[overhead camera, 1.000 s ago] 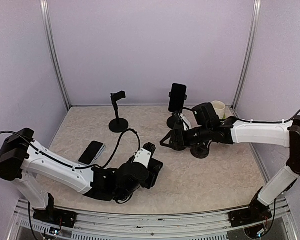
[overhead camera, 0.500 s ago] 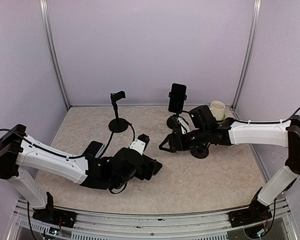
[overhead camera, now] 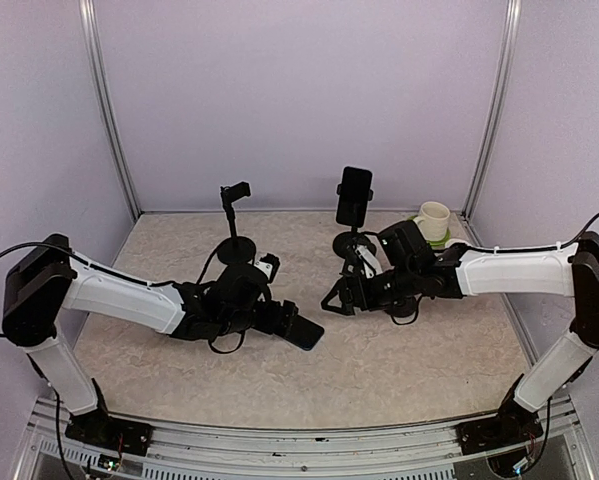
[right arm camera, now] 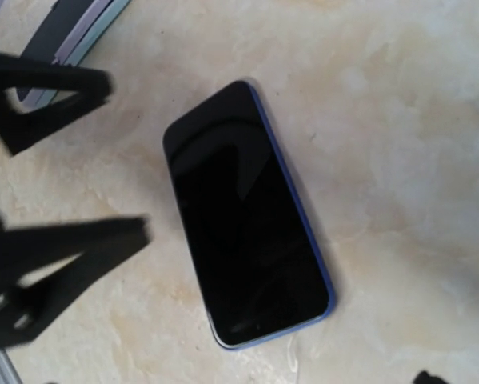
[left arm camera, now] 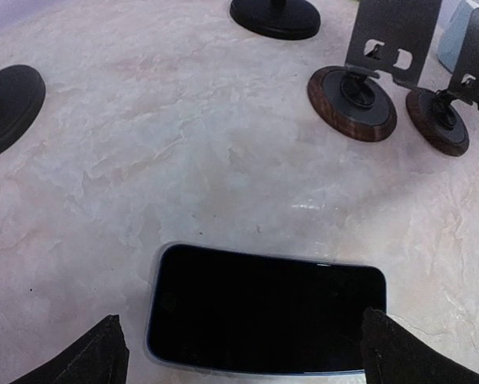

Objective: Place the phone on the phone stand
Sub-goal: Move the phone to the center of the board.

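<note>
You are setting up the pickup, the phone [overhead camera: 304,331] lying flat on the table [overhead camera: 429,370] under your open left jaws, right jaws open at its 2 o'clock; next is probably gripping it for the empty stand [overhead camera: 235,215] at 11 o'clock.

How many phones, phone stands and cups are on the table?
Phones: at least 3, flat phone, mounted phone, another phone at the left
Phone stands: 4, empty black stand, loaded black stand, one brown-based stand, second brown-based stand
Cups: 1, white cup
Total: at least 8
</note>
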`<action>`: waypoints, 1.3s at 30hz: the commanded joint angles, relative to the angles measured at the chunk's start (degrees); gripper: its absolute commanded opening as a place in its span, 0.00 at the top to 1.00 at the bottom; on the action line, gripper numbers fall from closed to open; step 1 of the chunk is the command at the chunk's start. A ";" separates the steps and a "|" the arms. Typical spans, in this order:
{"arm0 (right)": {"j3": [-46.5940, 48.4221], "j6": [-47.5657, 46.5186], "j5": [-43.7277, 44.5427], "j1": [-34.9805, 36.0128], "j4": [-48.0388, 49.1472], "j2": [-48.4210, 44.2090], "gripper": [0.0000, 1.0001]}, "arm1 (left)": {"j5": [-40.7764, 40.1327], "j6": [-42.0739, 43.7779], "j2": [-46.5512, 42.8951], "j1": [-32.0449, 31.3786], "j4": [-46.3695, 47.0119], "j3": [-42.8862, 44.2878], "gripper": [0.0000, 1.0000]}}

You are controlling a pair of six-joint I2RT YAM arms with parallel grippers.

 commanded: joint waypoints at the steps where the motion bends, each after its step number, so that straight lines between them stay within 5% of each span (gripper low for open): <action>1: -0.86 0.06 1.55 0.53 -0.25 -2.30 0.05 | 9.37 -2.03 3.11 4.48 0.71 2.39 0.01; 9: -0.96 -0.65 1.85 0.59 -1.21 -4.25 0.04 | 18.79 -3.53 7.57 9.69 2.25 3.62 0.01; 20: 1.43 -2.94 2.72 0.54 -3.50 -6.58 0.04 | 19.20 -4.70 10.70 8.90 2.01 2.56 0.01; 39: 6.33 -9.13 8.97 0.54 -9.59 -11.64 0.00 | 13.84 -11.02 7.16 -6.70 3.49 -2.70 0.01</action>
